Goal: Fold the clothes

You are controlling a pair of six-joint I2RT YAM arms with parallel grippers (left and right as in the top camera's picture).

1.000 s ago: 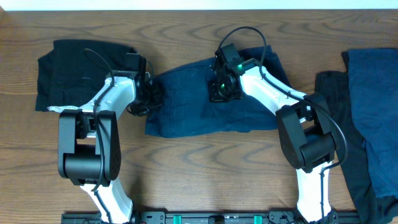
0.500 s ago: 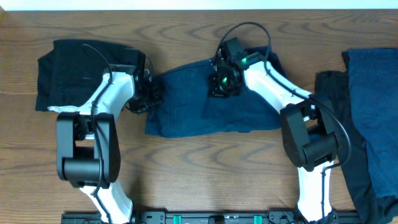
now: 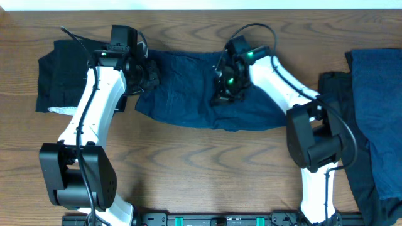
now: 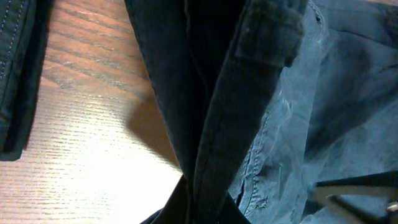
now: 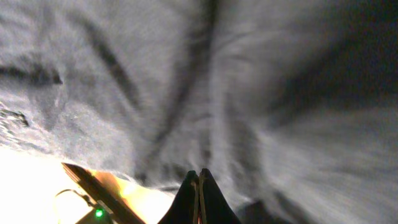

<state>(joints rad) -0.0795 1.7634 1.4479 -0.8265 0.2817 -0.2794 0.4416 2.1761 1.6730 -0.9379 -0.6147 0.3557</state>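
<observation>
The navy shorts [image 3: 185,103] are lying mid-counter [image 3: 207,169], their long axis running left to right. The left claw [image 3: 146,75] is pinching their left end. The right claw [image 3: 221,95], clamped tight, is sitting at their middle, its hold unclear.

The navy garment [image 3: 188,103] at centre frame was plain dark blue. At upper left, the black garment [image 3: 59,72] showed a small white tag [image 3: 61,110]. At the right edge, a black piece [image 3: 339,119] bordered a blue piece [image 3: 377,107]. The table [image 3: 207,176] was brown, wood-grained. The arms [image 3: 94,116] were white with black joints, one showing a green light [image 3: 230,80].
</observation>
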